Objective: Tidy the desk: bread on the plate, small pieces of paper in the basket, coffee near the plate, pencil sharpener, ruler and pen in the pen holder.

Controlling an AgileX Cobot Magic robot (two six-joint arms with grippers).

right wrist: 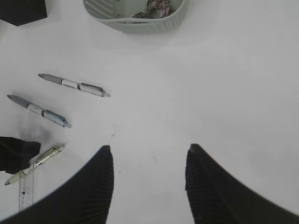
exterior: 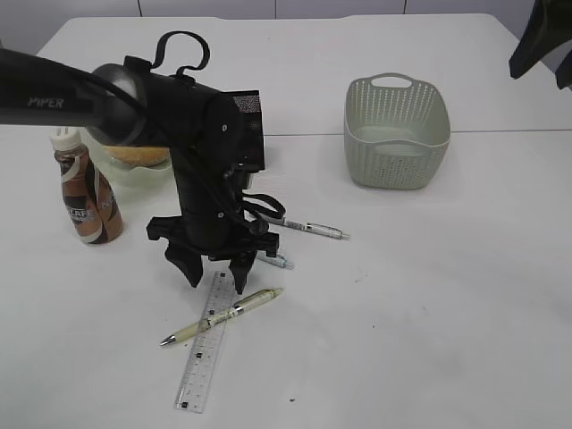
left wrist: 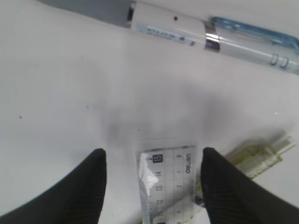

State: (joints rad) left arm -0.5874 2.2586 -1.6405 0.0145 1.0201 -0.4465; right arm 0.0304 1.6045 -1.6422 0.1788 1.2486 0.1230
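Crumpled paper (right wrist: 156, 7) is lying in the basket (exterior: 397, 132) at far right; the left pincer (exterior: 217, 265), jaws apart, is straddling the ruler (exterior: 206, 344) on the surface (exterior: 429, 295); the right pincer (right wrist: 148, 179) is gaping, holding nothing.

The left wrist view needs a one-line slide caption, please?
Open left gripper poised astride the clear ruler's end, blue-clipped pen beyond.

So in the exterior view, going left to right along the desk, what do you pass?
Coffee → plate → left gripper → basket.
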